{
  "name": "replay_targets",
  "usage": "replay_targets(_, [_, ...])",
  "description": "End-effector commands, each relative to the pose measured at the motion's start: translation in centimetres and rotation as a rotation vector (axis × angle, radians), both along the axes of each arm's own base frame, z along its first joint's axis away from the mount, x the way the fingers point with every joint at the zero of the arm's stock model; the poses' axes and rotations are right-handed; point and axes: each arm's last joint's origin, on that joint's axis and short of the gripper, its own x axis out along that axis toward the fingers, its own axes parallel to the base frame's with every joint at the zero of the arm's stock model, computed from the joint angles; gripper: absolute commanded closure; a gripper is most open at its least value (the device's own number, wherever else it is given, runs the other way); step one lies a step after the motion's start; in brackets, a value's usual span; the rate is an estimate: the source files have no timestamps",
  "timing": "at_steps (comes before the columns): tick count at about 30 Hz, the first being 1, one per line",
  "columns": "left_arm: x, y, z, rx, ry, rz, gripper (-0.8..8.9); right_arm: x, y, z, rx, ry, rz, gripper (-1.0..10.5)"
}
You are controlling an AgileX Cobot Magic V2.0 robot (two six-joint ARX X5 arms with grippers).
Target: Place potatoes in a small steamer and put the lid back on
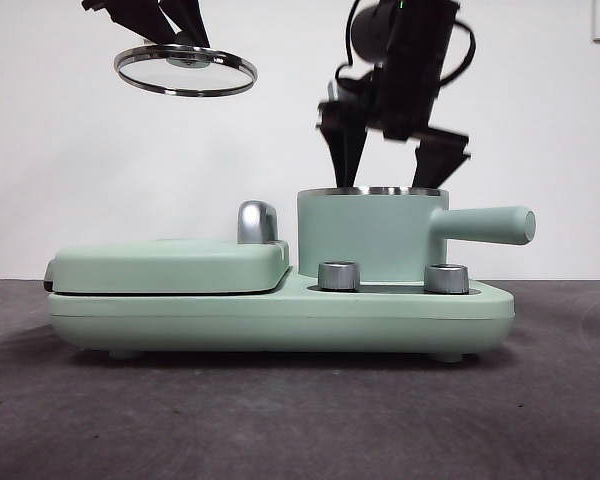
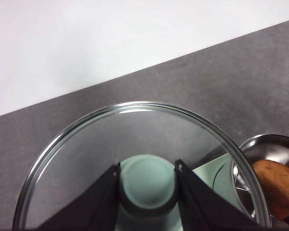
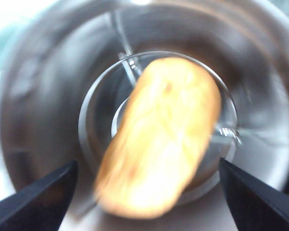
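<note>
Potato in steamer, lid held up high, right pincer spread over the pot.

Right pincer [image 1: 392,160] hangs just above small steamer [image 1: 372,235], jaws wide apart, gripping nothing; potato [image 3: 161,134] lies inside the pot below it, blurred, between the jaws in the wrist view. Left pincer [image 2: 148,185] pinches the knob of glass lid [image 1: 185,71], tilted, well above the flat green griddle [image 1: 170,265] on the dark surface [image 1: 280,420]. No readable writing.

bg: plain white wall [image 1: 280,120] | dark grey tabletop [image 1: 280,420] | even light
</note>
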Motion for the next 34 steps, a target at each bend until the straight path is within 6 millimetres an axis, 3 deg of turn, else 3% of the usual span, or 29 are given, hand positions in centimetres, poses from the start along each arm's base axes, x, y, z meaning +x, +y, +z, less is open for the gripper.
replay_targets(1, [0.6, -0.4, 0.4, -0.028, -0.028, 0.0, 7.33, -1.3, -0.2, 3.5, 0.03, -0.066, 0.008, 4.8])
replay_targets(10, [1.2, -1.2, -0.5, -0.041, 0.008, -0.002, 7.33, -7.5, -3.2, 10.6, 0.061, -0.159, 0.01, 4.8])
replay_targets(15, [0.9, -2.2, -0.6, -0.041, 0.01, -0.028, 7.57, -12.8, -5.0, 14.1, 0.099, -0.242, 0.036, 4.8])
replay_targets(18, [0.5, -3.2, -0.6, -0.04, 0.01, -0.053, 7.57, -16.3, -6.0, 15.1, 0.115, -0.271, 0.056, 4.8])
replay_targets(26, [-0.6, -6.3, -0.8, -0.037, 0.016, -0.135, 7.57, -24.7, -8.9, 14.6, 0.178, -0.371, 0.114, 4.8])
replay_targets(34, [-1.7, -9.8, -1.7, -0.021, 0.031, -0.228, 7.57, -29.6, -11.6, 10.0, 0.306, -0.503, 0.008, 4.8])
